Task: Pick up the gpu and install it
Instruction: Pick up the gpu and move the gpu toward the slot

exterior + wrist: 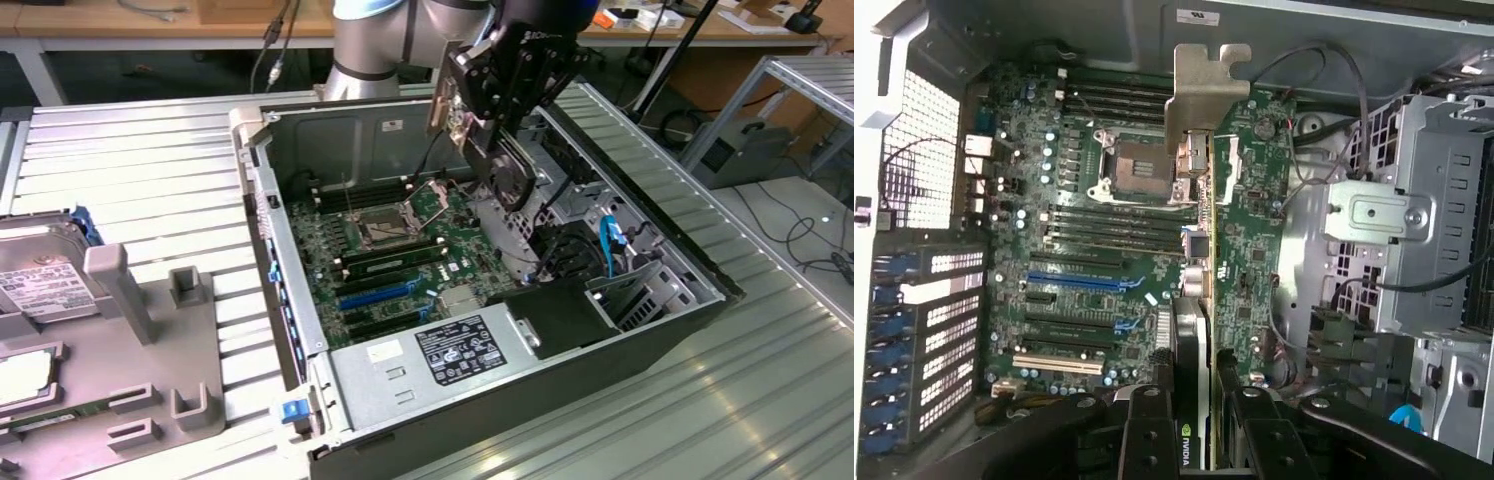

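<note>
Black gpu [1192, 300] edge-on, bracket [1204, 90] away from claw [1197, 400]

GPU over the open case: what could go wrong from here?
1. The black flat gpu card with a silver end bracket hangs tilted in the gripper, not lined up with the long blue motherboard slot: it may seat crooked.
2. Loose black cables by the grey metal drive cage could snag it.

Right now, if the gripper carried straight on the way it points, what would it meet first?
Probably the motherboard, near the processor socket; the gpu in the gripper would touch first. Depth is unclear.
</note>
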Robot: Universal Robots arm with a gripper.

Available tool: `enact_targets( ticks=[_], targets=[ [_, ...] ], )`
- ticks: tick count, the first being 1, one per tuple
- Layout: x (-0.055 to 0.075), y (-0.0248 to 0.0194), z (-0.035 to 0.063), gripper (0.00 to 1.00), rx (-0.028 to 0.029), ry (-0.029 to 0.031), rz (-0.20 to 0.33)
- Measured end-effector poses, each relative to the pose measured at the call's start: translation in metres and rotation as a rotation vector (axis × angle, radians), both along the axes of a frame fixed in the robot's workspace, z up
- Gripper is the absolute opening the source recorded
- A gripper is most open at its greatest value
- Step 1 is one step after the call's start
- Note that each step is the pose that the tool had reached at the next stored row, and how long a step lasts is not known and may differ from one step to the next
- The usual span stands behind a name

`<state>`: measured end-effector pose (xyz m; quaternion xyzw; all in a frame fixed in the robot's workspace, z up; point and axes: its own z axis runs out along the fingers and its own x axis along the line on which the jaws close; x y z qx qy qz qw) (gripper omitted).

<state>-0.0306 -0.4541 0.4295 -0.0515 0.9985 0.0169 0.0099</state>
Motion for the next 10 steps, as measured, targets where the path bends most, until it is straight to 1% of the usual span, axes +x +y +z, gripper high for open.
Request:
enact_targets(
  ticks=[3, 6, 10],
  targets=[
    [0.007, 0.0049, -0.0095, 0.27, 0.0, 0.0012, 0.0],
    [0.012, 0.0096, -0.0154, 0.27, 0.0, 0.0017, 0.0],
    [0.012, 0.0099, -0.016, 0.27, 0.0, 0.0016, 0.0]
  ],
)
